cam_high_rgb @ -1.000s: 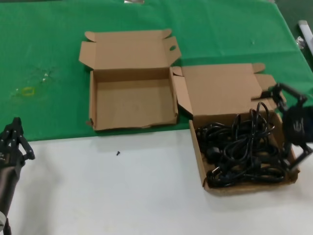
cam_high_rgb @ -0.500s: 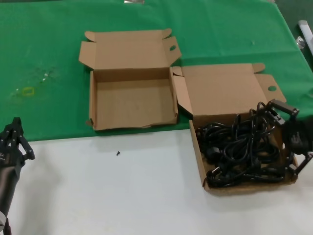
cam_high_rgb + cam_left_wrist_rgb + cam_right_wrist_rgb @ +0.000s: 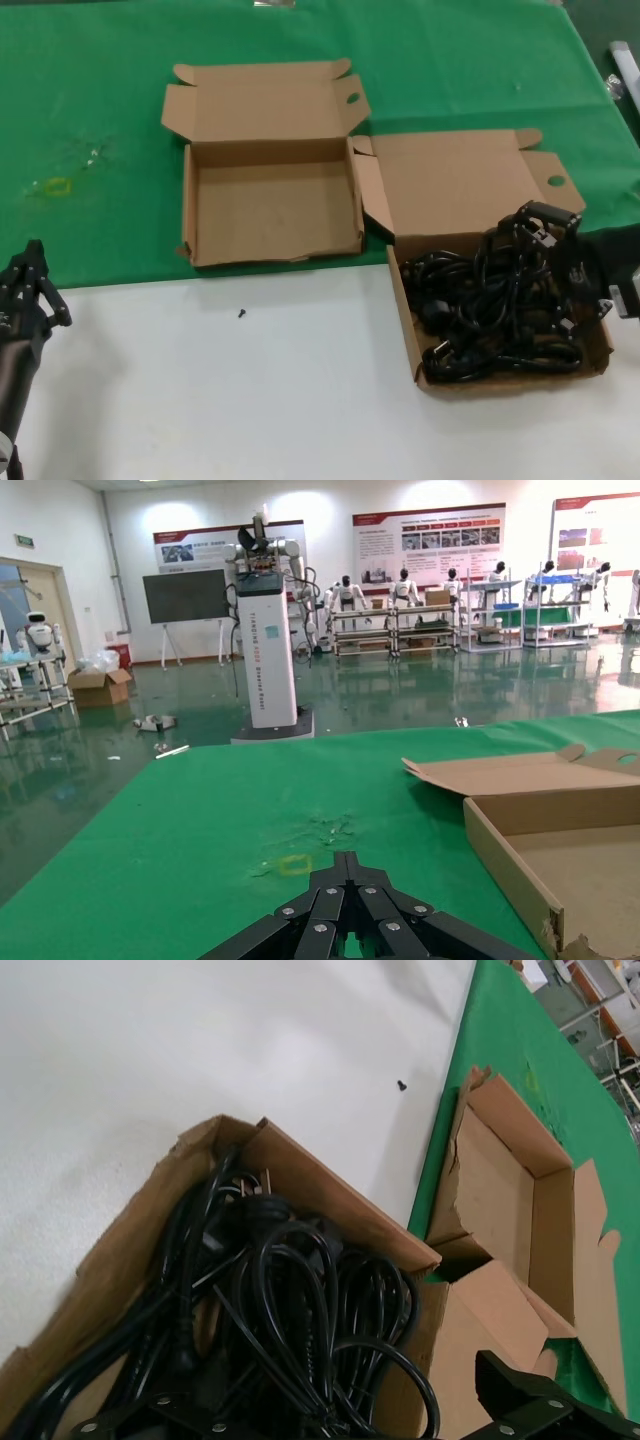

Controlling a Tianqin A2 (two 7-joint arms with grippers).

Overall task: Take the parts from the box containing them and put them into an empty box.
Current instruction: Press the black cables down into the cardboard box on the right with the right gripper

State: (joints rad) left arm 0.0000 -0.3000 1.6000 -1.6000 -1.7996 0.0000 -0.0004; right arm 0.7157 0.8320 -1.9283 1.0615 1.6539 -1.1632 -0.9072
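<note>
Nothing moved over yet: all the power cords (image 3: 495, 310) sit tangled in the full box (image 3: 404, 300) on your right, and the empty box (image 3: 272, 255) just beside it on the tabletop (image 3: 250, 400) holds nothing. Your right hand (image 3: 545, 265) is spread wide over the far-right side of the pile, gripping nothing I can see. Left hand (image 3: 22, 290) is parked at the near-left edge, fingers pressed together.

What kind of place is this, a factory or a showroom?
Probably a robotics lab or demonstration hall. Past the green-covered table stand a tall white robot tower, several small humanoid robots by metal shelving, and display posters on the wall.
</note>
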